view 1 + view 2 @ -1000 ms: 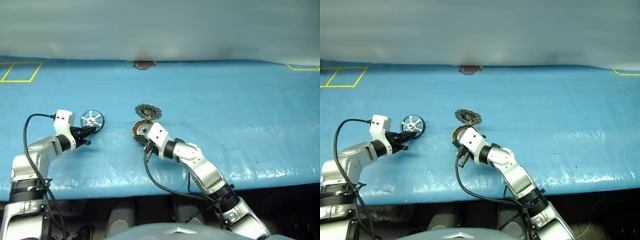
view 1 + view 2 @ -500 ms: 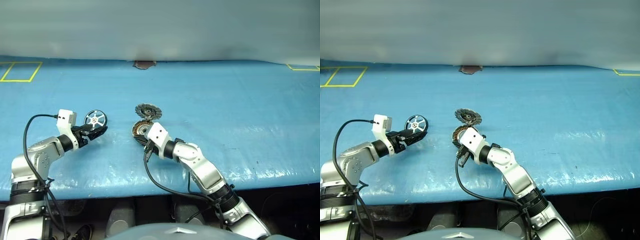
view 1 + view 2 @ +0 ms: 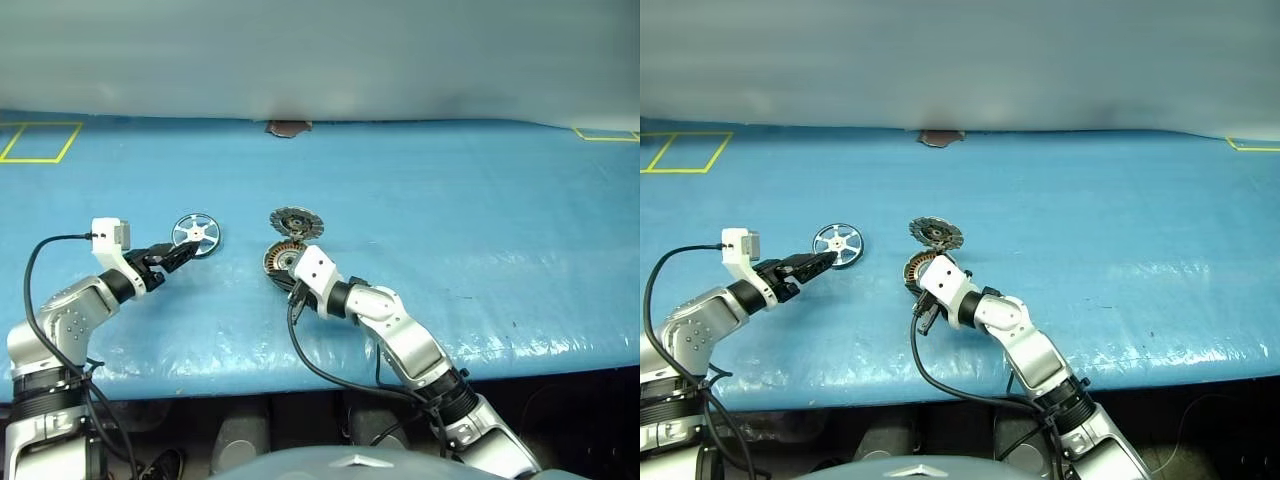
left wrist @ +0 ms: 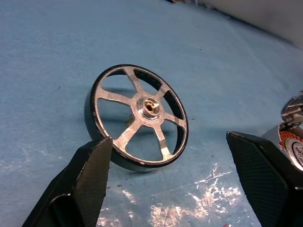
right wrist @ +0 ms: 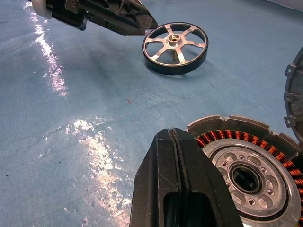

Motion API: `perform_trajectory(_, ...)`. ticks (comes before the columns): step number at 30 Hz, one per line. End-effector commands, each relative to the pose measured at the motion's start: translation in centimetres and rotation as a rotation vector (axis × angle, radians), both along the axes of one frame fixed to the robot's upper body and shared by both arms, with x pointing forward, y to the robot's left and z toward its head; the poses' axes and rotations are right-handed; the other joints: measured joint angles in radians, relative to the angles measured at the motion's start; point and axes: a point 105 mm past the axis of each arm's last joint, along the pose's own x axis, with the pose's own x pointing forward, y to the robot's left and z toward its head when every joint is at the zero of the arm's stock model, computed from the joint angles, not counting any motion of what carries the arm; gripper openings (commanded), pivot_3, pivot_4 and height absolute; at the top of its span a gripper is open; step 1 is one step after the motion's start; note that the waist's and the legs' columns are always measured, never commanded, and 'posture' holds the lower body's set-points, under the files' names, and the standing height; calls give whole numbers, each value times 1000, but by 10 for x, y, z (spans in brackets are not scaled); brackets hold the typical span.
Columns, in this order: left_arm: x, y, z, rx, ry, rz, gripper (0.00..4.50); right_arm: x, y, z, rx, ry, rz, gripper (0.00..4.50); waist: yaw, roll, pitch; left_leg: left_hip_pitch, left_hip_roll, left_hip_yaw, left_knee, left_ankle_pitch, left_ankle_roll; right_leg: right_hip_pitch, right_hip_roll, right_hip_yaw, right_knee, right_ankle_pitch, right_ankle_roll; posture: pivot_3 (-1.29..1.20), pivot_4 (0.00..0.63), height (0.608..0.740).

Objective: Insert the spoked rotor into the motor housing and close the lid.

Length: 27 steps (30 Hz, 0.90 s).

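The spoked rotor (image 3: 196,233) lies flat on the blue table, a silvery wheel with a dark rim (image 4: 150,105). My left gripper (image 3: 180,254) is open just short of it, one finger (image 4: 90,165) on each side of its near edge, holding nothing. To the right sits the motor housing (image 3: 283,257), with copper windings around a silver hub (image 5: 246,175). The lid (image 3: 296,221) stands tilted up at the housing's far edge. My right gripper (image 5: 173,137) is shut and empty, its tips beside the housing's rim.
The blue table (image 3: 450,220) runs wide to the right and ends at a front edge near my arms. Yellow tape squares mark the far left (image 3: 40,143) and far right (image 3: 605,134) corners. A brown patch (image 3: 288,128) sits at the back edge.
My left gripper opened and let go of the rotor, which went from upright in the fingers to flat on the table. The left hand rose a little. The right arm kept still.
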Motion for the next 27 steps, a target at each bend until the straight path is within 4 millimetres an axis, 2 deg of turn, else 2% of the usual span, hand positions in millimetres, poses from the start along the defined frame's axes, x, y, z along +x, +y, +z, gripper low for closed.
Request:
perform_trajectory(1, 1, 0, 13, -2, -51, -3, 4180, 0, 4, 13, 32, -47, 18, 0, 0, 0, 0, 0, 0, 0, 0, 0, 0, 0, 0, 0, 0, 0, 0, 0, 150, 740)
perform_trajectory(7, 10, 1, 24, -46, -117, 35, 4180, 0, 3, 12, 29, -46, 17, 0, 1, 0, 0, 0, 0, 0, 0, 0, 0, 0, 0, 0, 0, 0, 0, 0, 150, 740)
perform_trajectory(14, 20, -10, 31, 43, -154, -6, 4180, -1, 2, 12, 29, -45, 8, 0, 3, -1, 0, 0, 0, 0, 0, 0, 0, 0, 0, 0, 0, 0, 0, 0, 150, 740)
perform_trajectory(22, 19, 0, 45, 99, -206, 13, 4180, -1, 0, 11, 30, -44, -3, 0, 0, -1, 0, 0, 0, 0, 0, 0, 0, 0, 0, 0, 0, 0, 0, 0, 150, 740)
perform_trajectory(27, 22, 0, 65, 58, -309, 32, 4180, 0, 1, 11, 28, -43, 0, 0, 2, -1, 0, 0, 0, 0, 0, 0, 0, 0, 0, 0, 0, 0, 0, 0, 150, 740)
